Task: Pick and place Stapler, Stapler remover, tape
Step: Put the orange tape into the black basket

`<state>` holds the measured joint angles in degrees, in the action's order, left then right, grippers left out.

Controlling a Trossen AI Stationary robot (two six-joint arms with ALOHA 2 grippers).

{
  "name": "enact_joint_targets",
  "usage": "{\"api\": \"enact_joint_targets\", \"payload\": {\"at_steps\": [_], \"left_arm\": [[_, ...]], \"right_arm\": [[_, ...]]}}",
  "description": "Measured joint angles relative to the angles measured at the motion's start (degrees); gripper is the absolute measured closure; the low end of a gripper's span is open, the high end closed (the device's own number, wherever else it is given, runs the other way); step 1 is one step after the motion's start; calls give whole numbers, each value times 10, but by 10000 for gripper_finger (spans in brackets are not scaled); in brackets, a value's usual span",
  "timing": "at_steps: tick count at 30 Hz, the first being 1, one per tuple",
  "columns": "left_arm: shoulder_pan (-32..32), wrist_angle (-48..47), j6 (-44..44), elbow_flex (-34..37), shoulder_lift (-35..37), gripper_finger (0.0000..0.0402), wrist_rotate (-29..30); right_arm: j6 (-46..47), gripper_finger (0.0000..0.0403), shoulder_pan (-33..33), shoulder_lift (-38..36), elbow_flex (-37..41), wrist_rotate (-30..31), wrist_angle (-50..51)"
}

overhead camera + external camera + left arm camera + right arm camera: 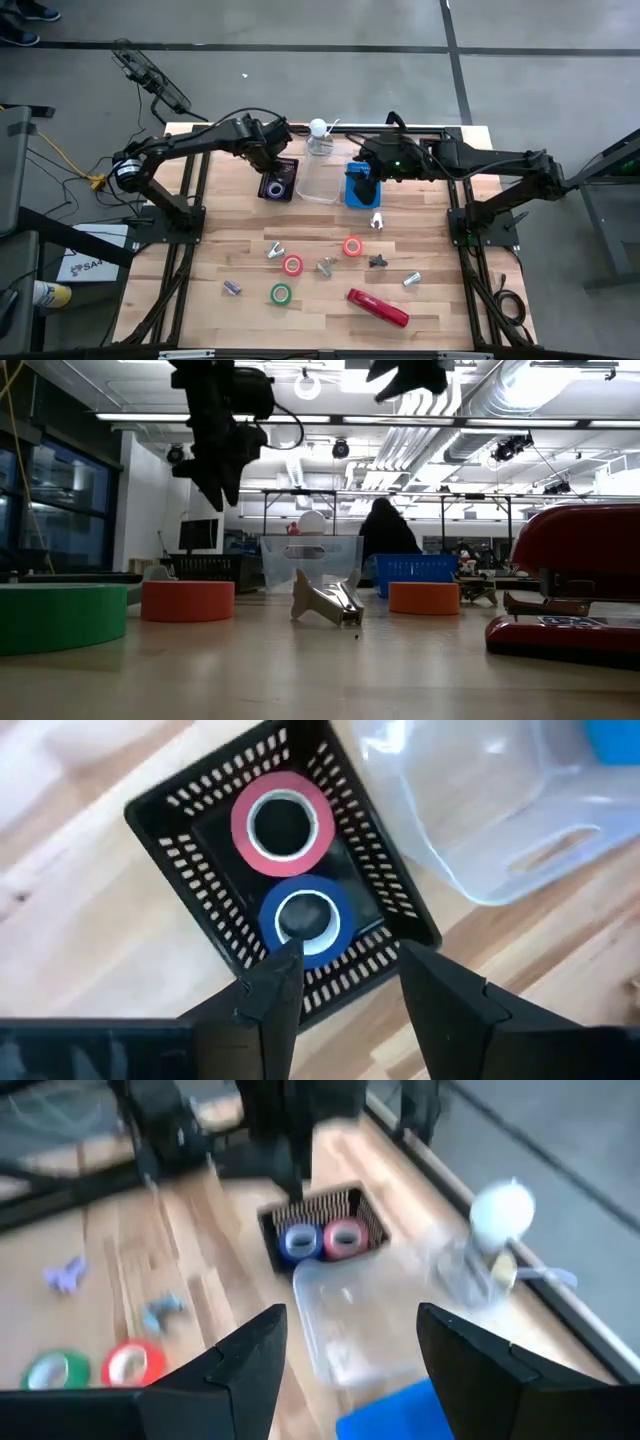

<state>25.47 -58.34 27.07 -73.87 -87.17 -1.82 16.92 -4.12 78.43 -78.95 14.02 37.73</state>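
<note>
Tape rolls, pink point(283, 824) and blue point(305, 917), lay in the black basket point(205, 905) under the left gripper point(345, 985), fingers apart and empty; lifting straight up judged best to clear its rim before fetching loose rolls on the tabletop point(240, 320).

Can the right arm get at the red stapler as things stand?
Probably yes. The stapler lies alone on open table toward the right arm's side, nothing on it. The right gripper is open over the blue basket, well back from it.
</note>
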Motion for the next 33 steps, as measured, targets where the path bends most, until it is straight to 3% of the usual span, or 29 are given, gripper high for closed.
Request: {"api": "enact_joint_targets", "payload": {"at_steps": [11, 18, 26, 33], "left_arm": [[0, 30, -35, -2, 111, 241, 80], [0, 28, -44, -2, 146, 241, 71], [0, 26, -50, -2, 147, 241, 66], [0, 26, -61, -2, 147, 241, 53]], "right_arm": [[-21, 189, 22, 1, 125, -187, -42], [-97, 190, 74, 1, 225, -190, -138], [-94, 191, 132, 1, 324, -175, -252], [-80, 190, 172, 26, 342, -141, -280]]}}
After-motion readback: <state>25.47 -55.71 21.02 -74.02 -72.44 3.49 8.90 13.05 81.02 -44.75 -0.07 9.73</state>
